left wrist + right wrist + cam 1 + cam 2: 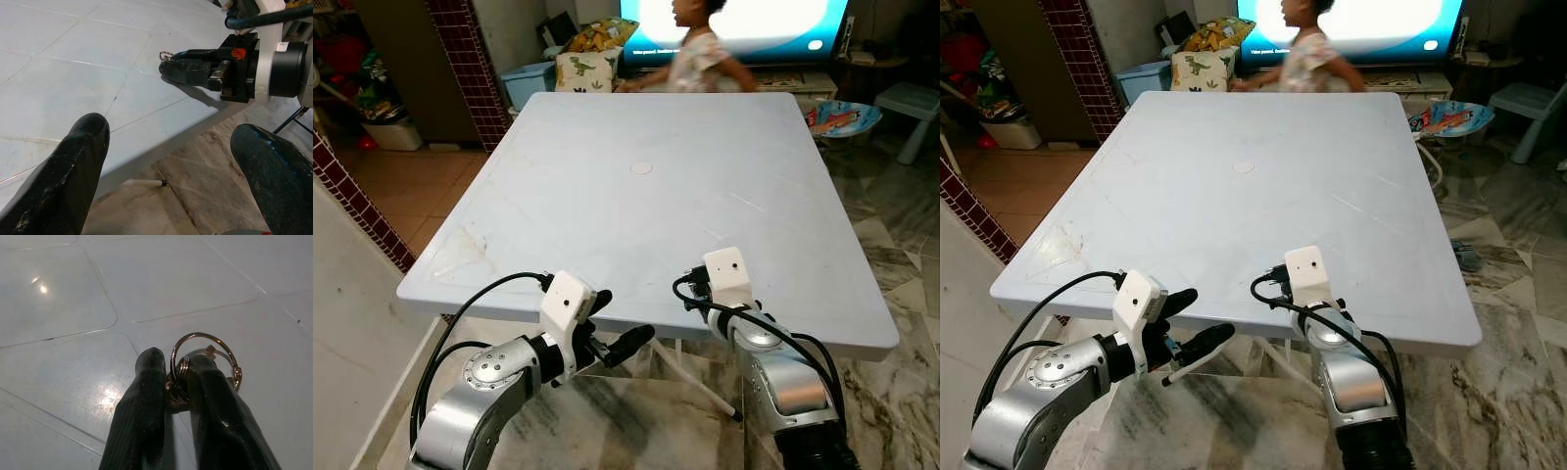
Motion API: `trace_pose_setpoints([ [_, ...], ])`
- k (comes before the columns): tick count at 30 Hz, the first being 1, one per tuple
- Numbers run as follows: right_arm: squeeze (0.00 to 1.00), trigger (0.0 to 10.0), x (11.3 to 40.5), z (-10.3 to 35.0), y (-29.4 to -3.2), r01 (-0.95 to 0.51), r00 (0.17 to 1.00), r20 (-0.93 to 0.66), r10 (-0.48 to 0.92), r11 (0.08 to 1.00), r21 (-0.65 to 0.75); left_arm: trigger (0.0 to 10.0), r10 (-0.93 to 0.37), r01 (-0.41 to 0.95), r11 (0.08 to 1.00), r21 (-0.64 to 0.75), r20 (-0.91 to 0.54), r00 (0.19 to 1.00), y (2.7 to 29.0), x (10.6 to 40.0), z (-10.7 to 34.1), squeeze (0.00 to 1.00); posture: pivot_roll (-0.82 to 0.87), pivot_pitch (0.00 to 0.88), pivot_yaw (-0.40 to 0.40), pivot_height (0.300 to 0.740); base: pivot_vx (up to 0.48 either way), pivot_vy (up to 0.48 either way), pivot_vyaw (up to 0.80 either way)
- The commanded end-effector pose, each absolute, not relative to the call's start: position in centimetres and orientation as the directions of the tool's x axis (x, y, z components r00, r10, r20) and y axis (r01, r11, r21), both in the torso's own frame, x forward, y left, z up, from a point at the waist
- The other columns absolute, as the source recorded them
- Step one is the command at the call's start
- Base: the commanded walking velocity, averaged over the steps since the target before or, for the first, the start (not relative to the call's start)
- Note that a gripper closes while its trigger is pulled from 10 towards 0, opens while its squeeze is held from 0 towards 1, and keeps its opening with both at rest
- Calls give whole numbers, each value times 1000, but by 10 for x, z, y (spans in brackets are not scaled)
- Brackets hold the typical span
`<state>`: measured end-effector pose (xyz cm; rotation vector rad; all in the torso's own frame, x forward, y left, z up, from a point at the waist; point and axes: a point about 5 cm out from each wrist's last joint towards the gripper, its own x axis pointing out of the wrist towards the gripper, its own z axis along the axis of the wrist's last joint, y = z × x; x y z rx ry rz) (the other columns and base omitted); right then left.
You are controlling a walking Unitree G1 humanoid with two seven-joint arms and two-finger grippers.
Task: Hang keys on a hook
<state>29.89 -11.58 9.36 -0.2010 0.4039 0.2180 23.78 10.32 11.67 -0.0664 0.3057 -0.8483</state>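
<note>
Two fingers of right end effector (173, 382) pinch keys (205, 364).

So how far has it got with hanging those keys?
Picked up: the right hand is shut on the keys, their ring poking out between its fingers, low over the white table. The left hand waits open at the table's near edge. Left: finding a hook and hanging them.

Pale plastic table (607, 196), marble floor (636, 421)
</note>
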Motion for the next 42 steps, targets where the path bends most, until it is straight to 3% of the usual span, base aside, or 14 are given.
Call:
trace_pose_setpoints([
  [1,0,0,302,99,-112,-261,905,-386,177,949,-179,10000,-739,726,670,-155,-236,631,106,238,120,0,-42,38,90,740,0,0,0],
  [13,0,0,318,136,-115,-173,982,-145,124,899,-402,10000,-719,708,691,-142,-234,655,108,241,120,0,-43,44,93,740,0,0,0],
  [22,0,0,322,160,-112,-86,985,63,163,768,-634,10000,-694,687,717,-119,-213,687,109,244,123,0,-47,55,96,740,0,0,0],
  [29,0,0,320,166,-107,-81,964,133,229,734,-674,10000,-520,521,853,-1,-82,850,126,268,144,0,-48,56,96,740,0,0,0],
  [31,0,0,319,166,-106,-90,962,133,240,735,-673,10000,-498,500,866,9,-70,864,129,270,145,0,-47,56,97,740,0,0,0],
  [32,0,4118,318,162,-105,-113,963,114,245,747,-655,10000,-473,475,880,23,-60,879,132,272,147,0,-48,56,98,740,0,0,0],
  [33,0,5529,317,160,-105,-119,965,105,242,754,-646,10000,-468,470,882,26,-59,882,133,273,147,0,-48,56,97,740,0,0,0],
  [34,0,10000,316,160,-105,-119,964,108,244,756,-644,10000,-460,462,886,27,-56,886,134,273,147,0,-48,56,97,740,0,0,0],
  [42,0,10000,308,161,-104,-130,953,138,270,775,-618,10000,-344,342,936,85,7,939,144,279,151,0,-51,49,92,740,0,0,0],
])
